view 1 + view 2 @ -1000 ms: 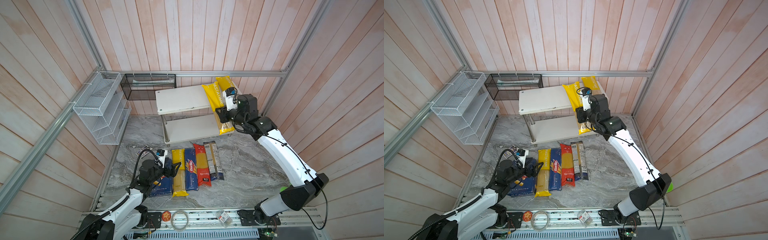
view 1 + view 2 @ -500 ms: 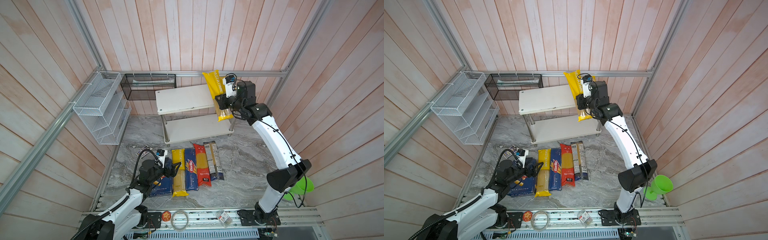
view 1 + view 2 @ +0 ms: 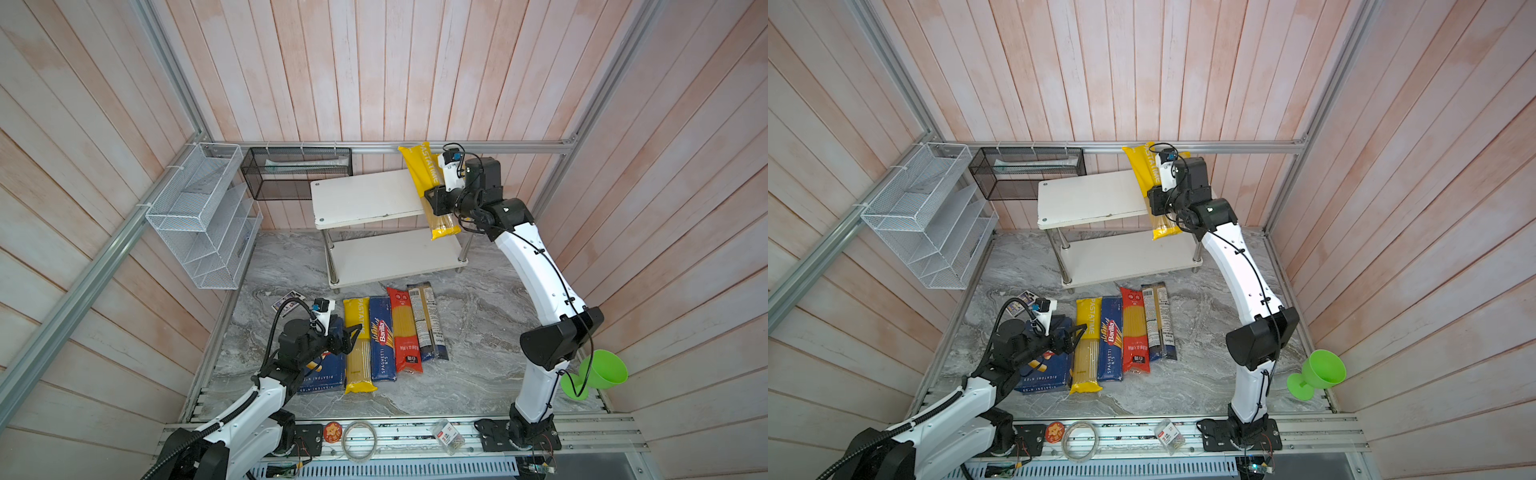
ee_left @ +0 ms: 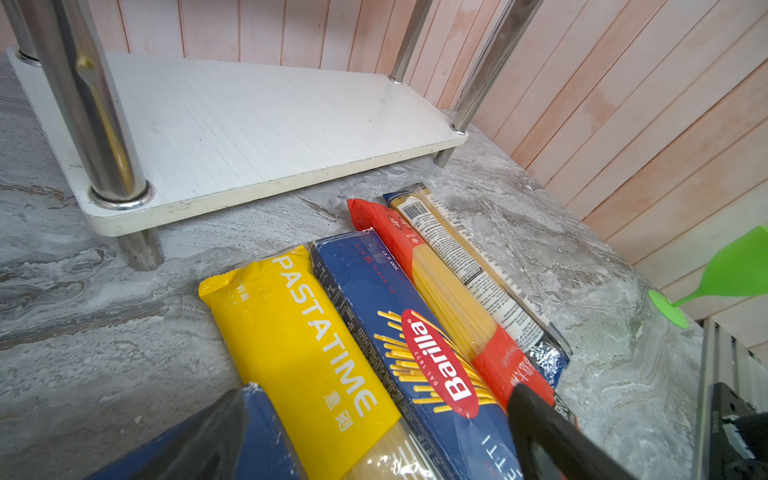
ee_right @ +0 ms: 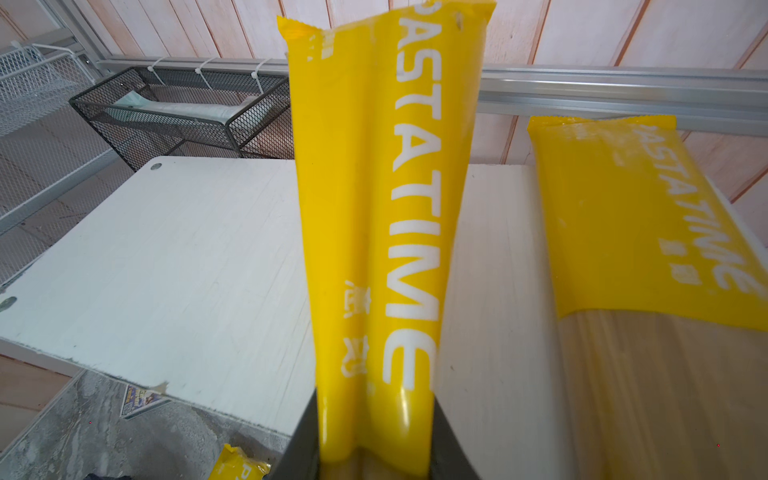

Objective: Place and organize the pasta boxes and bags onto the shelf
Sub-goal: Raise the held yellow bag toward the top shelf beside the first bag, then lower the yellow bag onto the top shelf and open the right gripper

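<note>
Two yellow bags are up at the top board of the shelf [image 3: 365, 199] [image 3: 1088, 199] [image 5: 187, 249]. The held bag [image 3: 420, 168] [image 3: 1143, 169] [image 5: 374, 208] is clenched by the right fingers [image 3: 432, 202] [image 3: 1156, 202] [image 5: 302, 451], which grasp it about where its yellow print meets its clear window. It stands tilted, with the yellow end up toward the back wall and the clear end, full of pale spaghetti, hanging past the board's front edge. In the right wrist view the yellow half is creased lengthwise and carries white PASTATIME lettering. Whether it touches the board cannot be told. Just beside it the second bag [image 5: 644, 216] lies flat on the board's right end, the same yellow over a clear window.

Five packs lie side by side on the bench [image 3: 478, 332] [image 3: 1204, 324] in front of the shelf. From the left they are:
- the dark blue rigatoni box [image 3: 322, 374] [image 3: 1044, 370]
- a third yellow bag [image 3: 357, 345] [image 3: 1088, 340] [image 4: 299, 332]
- the spaghetti box [image 3: 381, 345] [image 3: 1111, 340] [image 4: 395, 324], dark blue with a red Barilla oval
- the red bag [image 3: 404, 332] [image 3: 1135, 332] [image 4: 449, 299]
- the blue bag [image 3: 428, 324] [image 3: 1158, 320] [image 4: 469, 257], with a white label

The left fingers [image 3: 353, 330] [image 3: 1079, 330] [image 4: 540, 424] are spread apart, grasping nothing, above the rigatoni box and the third yellow bag.
</note>
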